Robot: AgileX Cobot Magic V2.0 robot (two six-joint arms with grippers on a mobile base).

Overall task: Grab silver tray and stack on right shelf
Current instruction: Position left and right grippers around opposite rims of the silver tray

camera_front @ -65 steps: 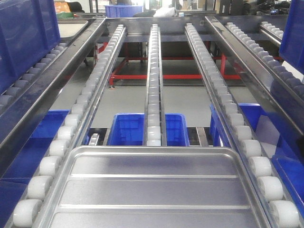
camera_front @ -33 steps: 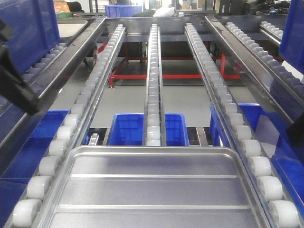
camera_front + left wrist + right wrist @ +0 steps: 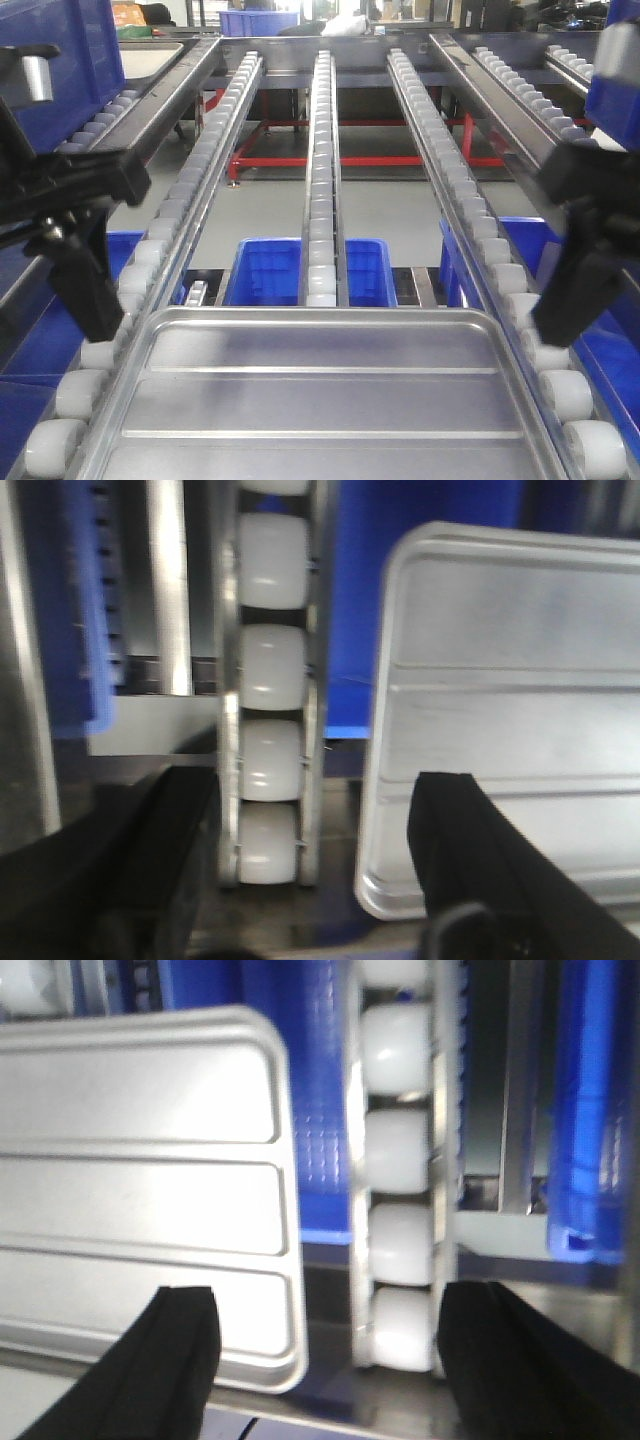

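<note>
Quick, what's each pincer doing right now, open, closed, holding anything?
Left pincer: open, holding nothing, spread across a roller rail and the silver tray edge.
Right pincer: open, holding nothing, spread the same way on its side.

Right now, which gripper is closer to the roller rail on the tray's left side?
Left. The left gripper straddles that rail, one finger above the silver tray. The right gripper is across the tray, straddling the opposite rail.
</note>
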